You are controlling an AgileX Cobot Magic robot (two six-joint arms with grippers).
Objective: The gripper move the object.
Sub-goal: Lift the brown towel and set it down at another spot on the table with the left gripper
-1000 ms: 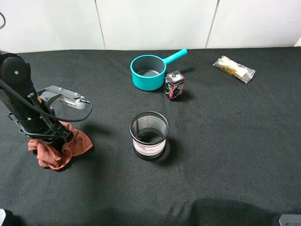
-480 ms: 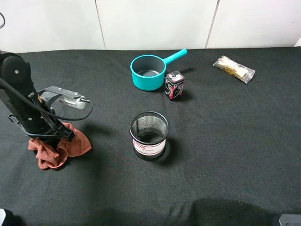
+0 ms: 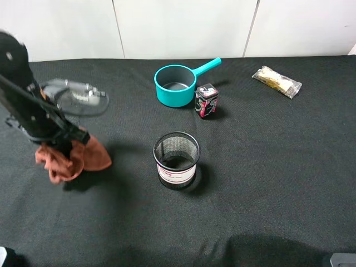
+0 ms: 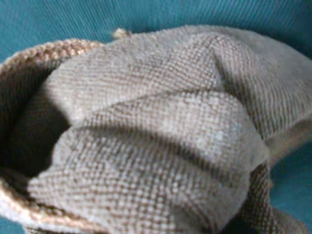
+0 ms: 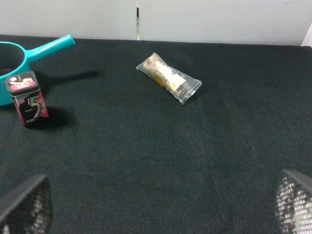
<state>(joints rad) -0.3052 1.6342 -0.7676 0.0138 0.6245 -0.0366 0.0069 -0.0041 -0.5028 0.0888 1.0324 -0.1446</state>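
A red-brown cloth [image 3: 75,158] hangs bunched from my left gripper [image 3: 58,143] at the left of the table, its shadow on the black table below it. The left gripper is shut on the cloth, and its jaws are hidden by the arm and the fabric. In the left wrist view the woven cloth [image 4: 156,131] fills the frame. My right gripper [image 5: 158,197] is open and empty, with its fingers [image 5: 27,204] at the frame's lower corners. It stays high above the table's front right edge [image 3: 342,260].
A black mesh pen cup [image 3: 176,159] stands mid-table. A teal saucepan [image 3: 177,84] and a small dark tin [image 3: 206,100] stand behind it. A wrapped snack [image 3: 276,81] lies at the back right; it also shows in the right wrist view [image 5: 169,78].
My left arm has risen and moved back a little. The cloth has come up off the table with it and now hangs from the gripper.
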